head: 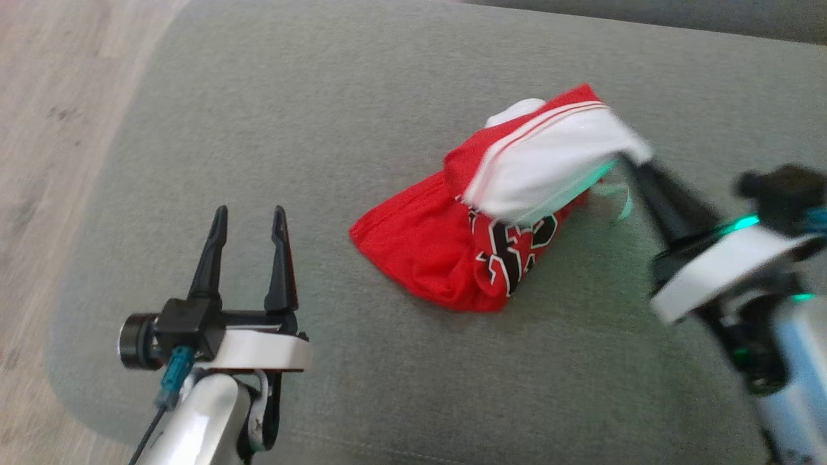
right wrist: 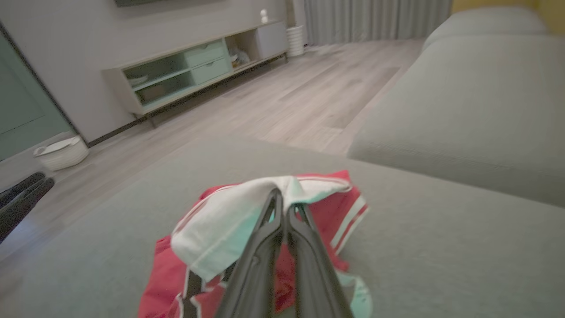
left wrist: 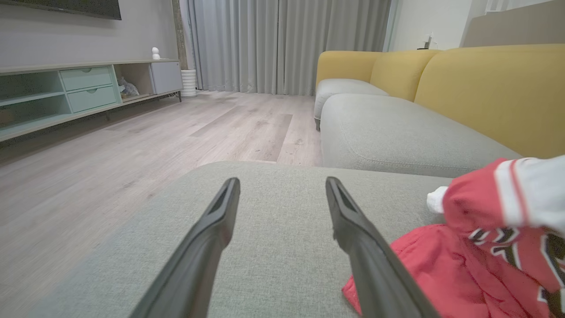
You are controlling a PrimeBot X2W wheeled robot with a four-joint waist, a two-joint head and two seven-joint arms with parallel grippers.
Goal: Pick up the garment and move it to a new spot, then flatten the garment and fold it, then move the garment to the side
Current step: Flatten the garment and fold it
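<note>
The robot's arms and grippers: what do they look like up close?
The left gripper and right gripper each have two long, dark, tapering fingers on a black block, above a white collar and a pale, glossy forearm. A teal plug with a thin black cable sits at the left wrist; green lights glow on the right wrist.

We see the garment [head: 446, 258] lying mid-cushion [head: 310, 116]. Our left gripper [head: 251, 216] sits to its left, apart from it, and our right gripper [head: 630, 158] touches its right edge. The floor [head: 52, 129] runs along the cushion's left, and a sofa [left wrist: 397, 132] stands beyond.
</note>
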